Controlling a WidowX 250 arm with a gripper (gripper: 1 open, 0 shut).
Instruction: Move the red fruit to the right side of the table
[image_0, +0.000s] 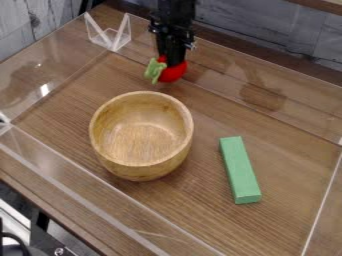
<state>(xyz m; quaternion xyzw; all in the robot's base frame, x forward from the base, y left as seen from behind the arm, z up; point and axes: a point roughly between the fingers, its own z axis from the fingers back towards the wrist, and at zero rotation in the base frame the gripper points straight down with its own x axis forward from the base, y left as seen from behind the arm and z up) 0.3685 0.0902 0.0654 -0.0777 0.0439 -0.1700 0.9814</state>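
The red fruit (171, 70), small and bright red with a green leafy cap on its left, sits at the far middle of the brown wood-grain table (267, 120). My black gripper (168, 62) comes straight down onto it, and its fingers are shut on the fruit's top. The fruit rests at or just above the tabletop; I cannot tell which.
A wooden bowl (140, 134) stands in front of the fruit, left of centre. A green rectangular block (239, 169) lies at the front right. Low clear acrylic walls (40, 90) border the table. A clear folded piece (106, 33) stands at the far left.
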